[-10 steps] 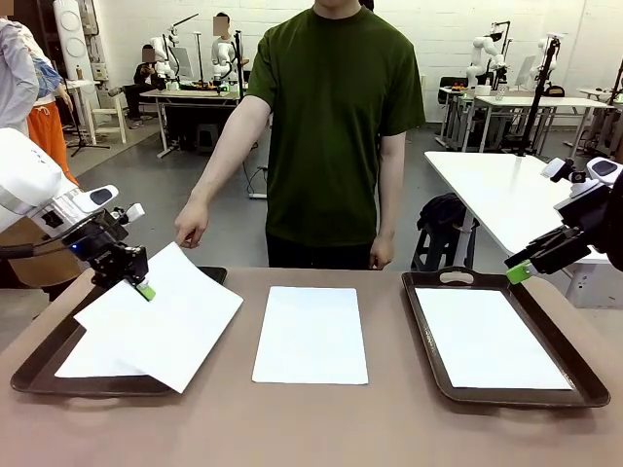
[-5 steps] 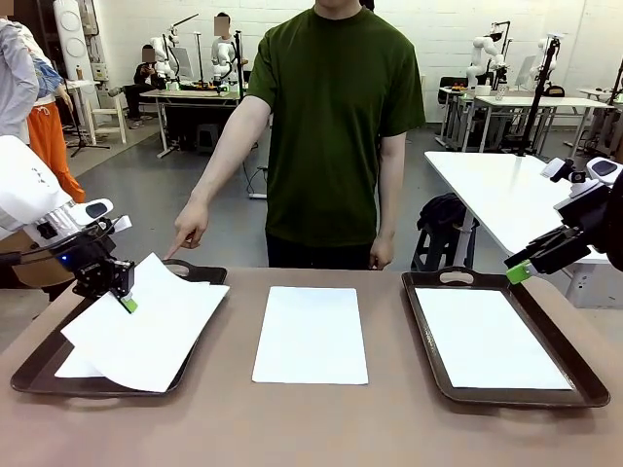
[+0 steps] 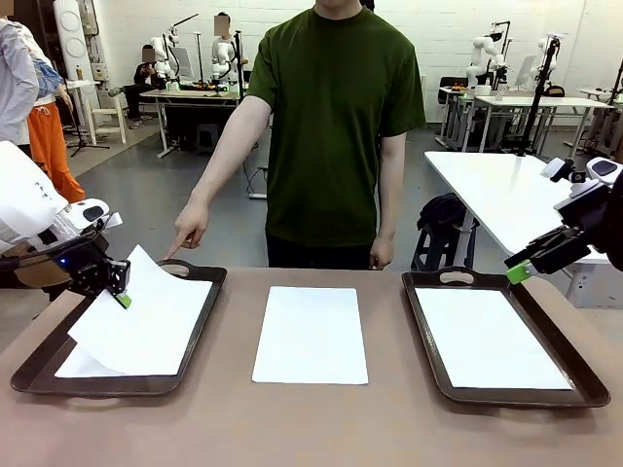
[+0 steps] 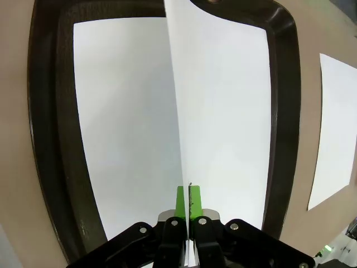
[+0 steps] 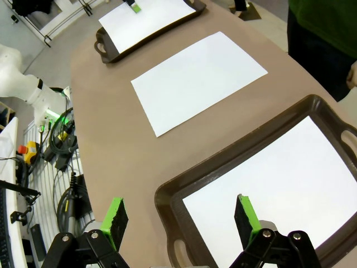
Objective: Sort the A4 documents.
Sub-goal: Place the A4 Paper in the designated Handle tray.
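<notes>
front view: four documents (image 3: 146,326) (image 3: 80,367) (image 3: 311,334) (image 3: 490,338), two trays (image 3: 201,336) (image 3: 423,336)

Matt white paper sheets (image 3: 310,334), glossy dark trays (image 3: 516,395), smooth matt brown tabletop (image 3: 311,428)

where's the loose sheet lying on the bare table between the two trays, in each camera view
Front view: the loose sheet lies at the picture's centre, lower half.
Left wrist view: it lies at the right edge, cut off by the frame.
Right wrist view: it is in the upper middle, lying slantwise.
Shared landmark: the left tray next to it, where the left gripper pinches another sheet.
</notes>
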{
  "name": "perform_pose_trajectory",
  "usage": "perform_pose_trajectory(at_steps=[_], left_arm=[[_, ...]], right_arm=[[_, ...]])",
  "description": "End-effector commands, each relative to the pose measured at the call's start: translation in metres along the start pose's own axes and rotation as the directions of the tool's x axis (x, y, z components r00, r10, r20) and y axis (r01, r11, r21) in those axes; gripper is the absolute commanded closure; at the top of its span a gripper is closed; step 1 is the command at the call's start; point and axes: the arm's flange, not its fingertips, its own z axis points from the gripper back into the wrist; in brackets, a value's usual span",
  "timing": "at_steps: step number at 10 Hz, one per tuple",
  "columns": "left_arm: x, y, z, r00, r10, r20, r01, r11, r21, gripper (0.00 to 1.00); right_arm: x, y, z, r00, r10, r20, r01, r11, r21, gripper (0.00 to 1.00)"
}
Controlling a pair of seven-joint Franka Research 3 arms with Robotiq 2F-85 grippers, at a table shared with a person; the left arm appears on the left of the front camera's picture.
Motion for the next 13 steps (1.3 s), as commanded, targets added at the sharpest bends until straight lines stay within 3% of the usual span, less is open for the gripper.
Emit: perform_pose_trajectory(at_steps=[1, 2, 3, 4, 5, 6, 7, 8, 9, 10, 11, 12, 13], left_arm=[[-0.005, -0.008, -0.006, 1.0, 0.023, -0.017, -0.022, 0.999, 0.04, 0.99], [-0.006, -0.007, -0.008, 0.999, 0.028, -0.028, -0.027, 0.998, 0.056, 0.99], [-0.007, -0.005, -0.012, 0.999, 0.026, -0.036, -0.024, 0.998, 0.061, 0.8], [-0.008, -0.004, -0.014, 0.999, 0.018, -0.047, -0.015, 0.997, 0.07, 0.8], [-0.008, -0.002, -0.015, 0.999, 0.013, -0.044, -0.009, 0.997, 0.077, 0.61], [-0.007, -0.002, -0.014, 1.0, 0.009, -0.029, -0.006, 0.996, 0.093, 0.78], [-0.006, -0.002, -0.013, 1.0, 0.004, -0.023, -0.001, 0.993, 0.117, 0.41], [-0.007, -0.001, -0.012, 1.0, -0.003, -0.023, 0.006, 0.99, 0.143, 0.58], [-0.006, 0.0, -0.01, 0.999, -0.014, -0.029, 0.02, 0.982, 0.188, 0.22], [-0.005, 0.002, -0.009, 1.0, -0.014, -0.017, 0.017, 0.978, 0.206, 0.38], [-0.005, 0.004, -0.008, 1.0, -0.014, -0.014, 0.016, 0.977, 0.213, 0.03], [-0.003, 0.006, -0.006, 1.0, -0.014, -0.009, 0.016, 0.977, 0.211, 0.19], [-0.003, 0.006, -0.006, 1.0, -0.012, 0.002, 0.012, 0.982, 0.187, 0.0]], right_arm=[[-0.001, 0.001, -0.002, 1.0, 0.01, -0.005, -0.01, 1.0, 0.0, 0.0], [-0.001, 0.001, -0.002, 1.0, 0.01, -0.005, -0.01, 1.0, 0.0, 0.0], [-0.001, 0.001, -0.002, 1.0, 0.01, -0.005, -0.01, 1.0, 0.0, 0.0], [-0.001, 0.001, -0.002, 1.0, 0.01, -0.005, -0.01, 1.0, 0.0, 0.0], [-0.001, 0.001, -0.002, 1.0, 0.01, -0.005, -0.01, 1.0, 0.0, 0.0], [-0.001, 0.001, -0.002, 1.0, 0.01, -0.005, -0.01, 1.0, 0.0, 0.0], [-0.001, 0.001, -0.002, 1.0, 0.01, -0.005, -0.01, 1.0, 0.0, 0.0], [-0.001, 0.001, -0.002, 1.0, 0.01, -0.005, -0.01, 1.0, 0.0, 0.0], [-0.001, 0.001, -0.002, 1.0, 0.01, -0.005, -0.01, 1.0, 0.0, 0.0], [-0.001, 0.001, -0.002, 1.0, 0.01, -0.005, -0.01, 1.0, 0.0, 0.0], [-0.001, 0.001, -0.002, 1.0, 0.01, -0.005, -0.01, 1.0, 0.0, 0.0], [-0.001, 0.001, -0.002, 1.0, 0.01, -0.005, -0.01, 1.0, 0.0, 0.0], [-0.001, 0.001, -0.002, 1.0, 0.01, -0.005, -0.01, 1.0, 0.0, 0.0]])
